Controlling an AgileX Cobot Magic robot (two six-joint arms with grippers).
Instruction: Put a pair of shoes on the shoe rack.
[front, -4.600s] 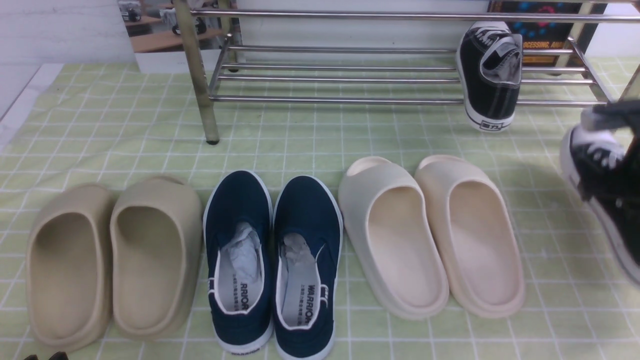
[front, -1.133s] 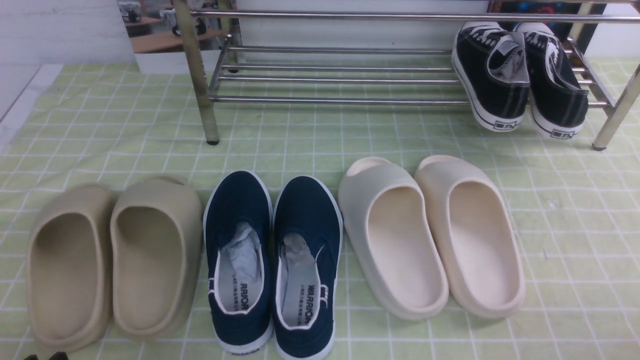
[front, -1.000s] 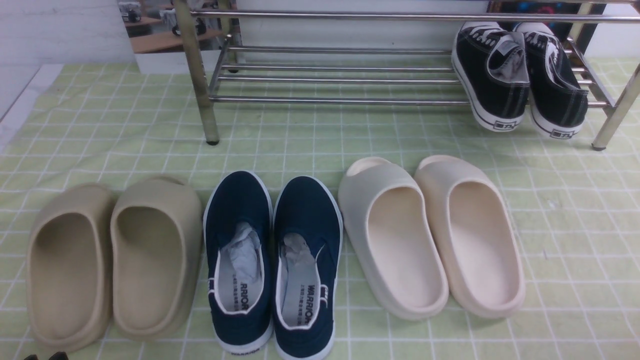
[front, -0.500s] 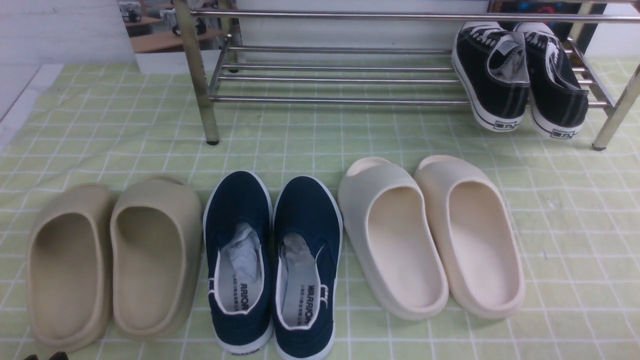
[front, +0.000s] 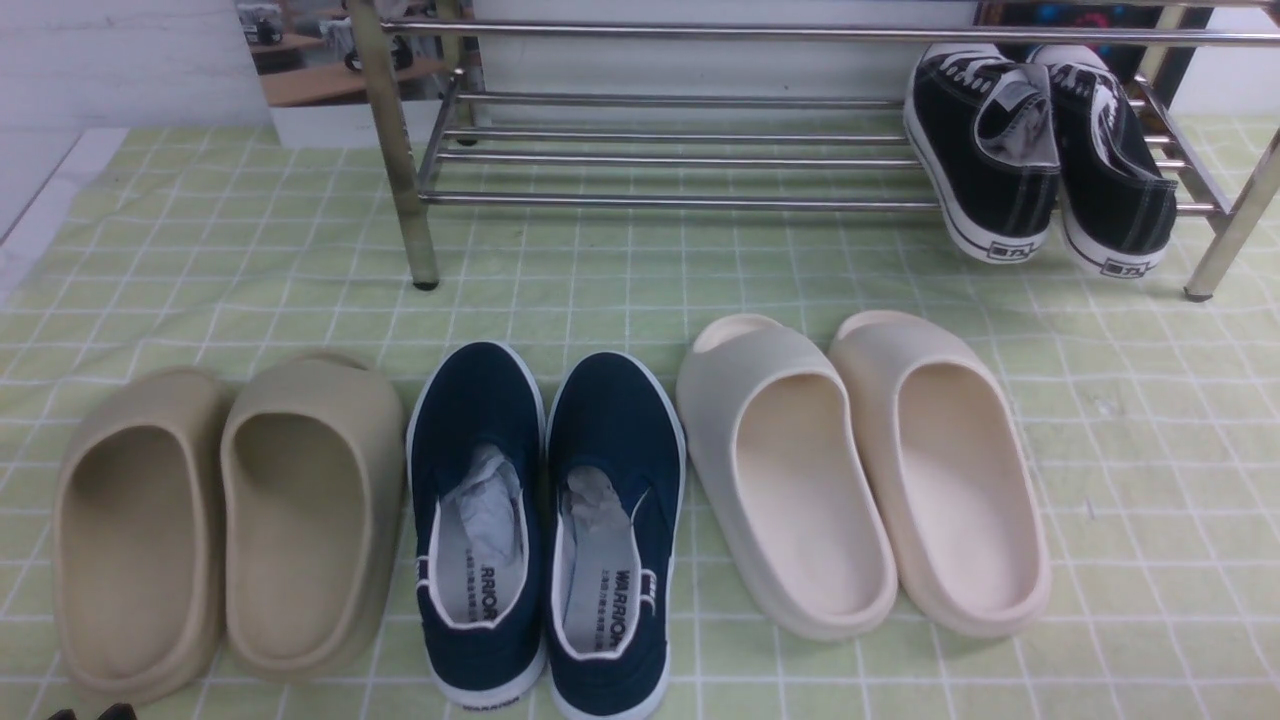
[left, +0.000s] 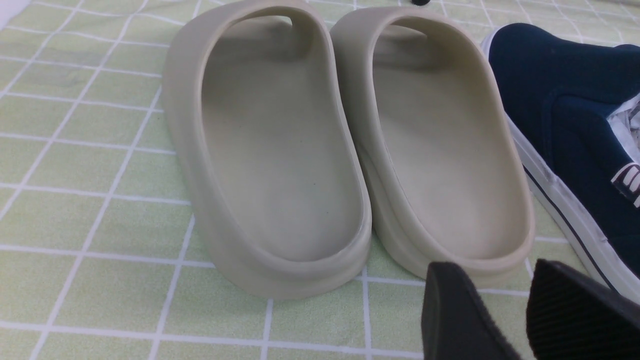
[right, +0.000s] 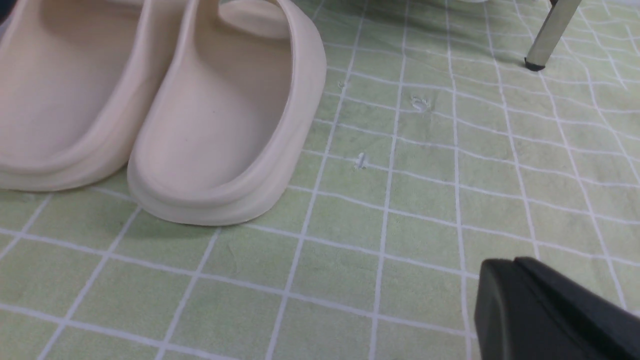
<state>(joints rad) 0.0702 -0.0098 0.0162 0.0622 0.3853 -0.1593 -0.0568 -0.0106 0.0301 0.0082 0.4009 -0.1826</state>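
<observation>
The steel-barred shoe rack (front: 680, 150) stands at the far edge of the green checked cloth (front: 600, 290). Both black canvas sneakers (front: 1040, 160) sit side by side at its right end, heels overhanging. The right pincer (right: 520, 300) is clenched and empty; the left pincer (left: 500, 310) stands parted, grasping nothing.

Your left gripper (left: 505, 300) shows in its wrist view as two black fingers (left: 452, 315) with a plain gap between them, so the jaws stand apart and hold nothing. In the front view only its dark tips (front: 90, 712) show, low at the near left edge. Your right gripper (right: 520, 295) shows in its wrist view as one black mass, fingers pressed together, jaws closed on nothing. It hangs low over the worktop. Neither arm's links show in any view.
</observation>
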